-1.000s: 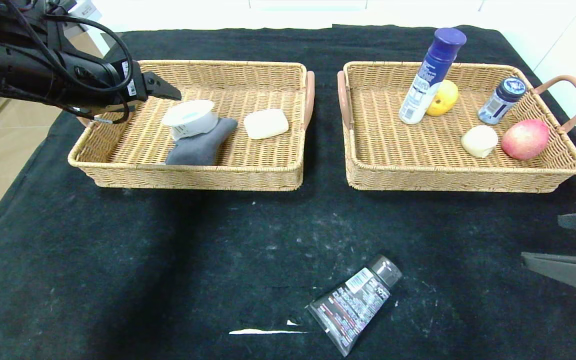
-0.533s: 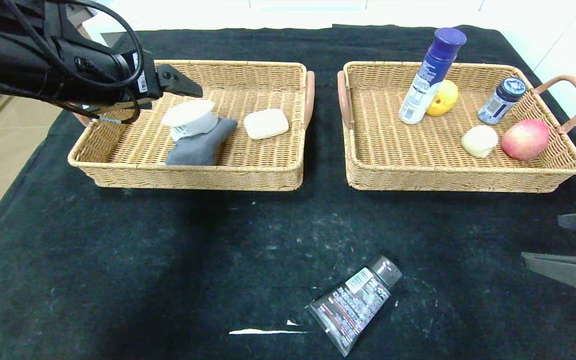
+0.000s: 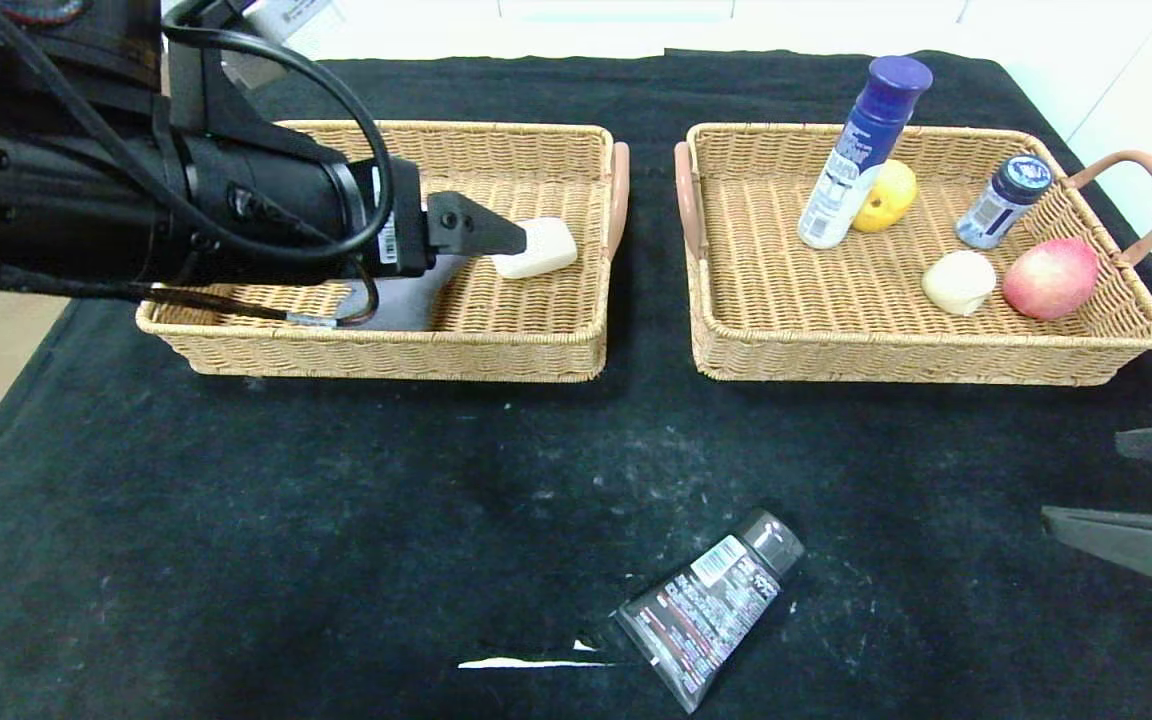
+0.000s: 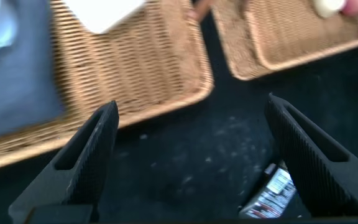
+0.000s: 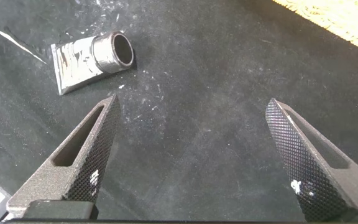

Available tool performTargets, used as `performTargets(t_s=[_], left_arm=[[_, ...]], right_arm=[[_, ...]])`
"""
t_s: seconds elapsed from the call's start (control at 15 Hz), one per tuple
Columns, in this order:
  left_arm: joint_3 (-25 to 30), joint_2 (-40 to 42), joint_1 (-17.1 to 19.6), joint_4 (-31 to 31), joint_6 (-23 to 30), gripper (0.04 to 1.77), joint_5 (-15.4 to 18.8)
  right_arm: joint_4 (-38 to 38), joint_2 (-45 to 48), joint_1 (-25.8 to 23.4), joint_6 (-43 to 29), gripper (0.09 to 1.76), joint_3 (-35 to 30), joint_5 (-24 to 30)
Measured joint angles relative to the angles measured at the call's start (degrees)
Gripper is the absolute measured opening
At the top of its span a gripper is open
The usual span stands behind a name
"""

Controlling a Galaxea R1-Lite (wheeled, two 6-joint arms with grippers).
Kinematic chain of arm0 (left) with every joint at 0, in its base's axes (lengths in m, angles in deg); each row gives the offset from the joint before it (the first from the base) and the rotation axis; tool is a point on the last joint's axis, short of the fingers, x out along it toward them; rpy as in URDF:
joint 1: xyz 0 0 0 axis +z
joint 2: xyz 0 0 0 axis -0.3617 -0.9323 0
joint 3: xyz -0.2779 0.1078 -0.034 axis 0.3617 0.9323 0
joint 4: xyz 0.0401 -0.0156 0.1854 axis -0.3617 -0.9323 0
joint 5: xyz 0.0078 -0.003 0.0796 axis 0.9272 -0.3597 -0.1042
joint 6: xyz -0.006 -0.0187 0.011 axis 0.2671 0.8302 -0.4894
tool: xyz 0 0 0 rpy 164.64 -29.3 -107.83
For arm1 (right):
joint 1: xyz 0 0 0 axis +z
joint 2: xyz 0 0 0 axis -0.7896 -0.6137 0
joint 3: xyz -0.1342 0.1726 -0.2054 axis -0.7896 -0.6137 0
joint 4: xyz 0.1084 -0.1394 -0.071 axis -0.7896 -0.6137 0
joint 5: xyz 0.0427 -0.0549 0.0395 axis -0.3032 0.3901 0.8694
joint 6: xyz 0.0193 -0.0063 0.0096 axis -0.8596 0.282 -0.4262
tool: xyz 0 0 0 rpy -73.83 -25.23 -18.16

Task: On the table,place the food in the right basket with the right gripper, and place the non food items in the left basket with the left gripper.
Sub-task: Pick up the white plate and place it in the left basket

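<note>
1. Presently, the left gripper hangs over the left basket, its fingers spread apart and holding nothing.
2. In that basket, the grey cloth lies partly hidden behind the arm; a cream soap bar sits just beyond the gripper tip.
3. The black squeeze tube lies flat on the table, near the front edge and well apart from both baskets.
4. The right basket holds the white bottle upright, the yellow fruit just beside it, the pale bun, a red apple and a small dark-capped jar.
5. The right gripper sits low over the table at the right edge, fingers wide apart, empty.
</note>
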Motion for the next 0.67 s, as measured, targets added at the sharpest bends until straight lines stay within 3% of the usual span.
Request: performTargets(t_s=[0.4, 0.67], left_arm=[[17.44, 2.77, -10.0, 16.73, -7.47, 1.7, -0.99], [29.09, 2.88, -14.47, 29.51, -19.13, 1.71, -0.59]], right_arm=[[0.0, -0.07, -0.07, -0.02, 1.71, 0.2, -0.02], [0.02, -0.16, -0.44, 0.0, 1.71, 0.38, 0.02]])
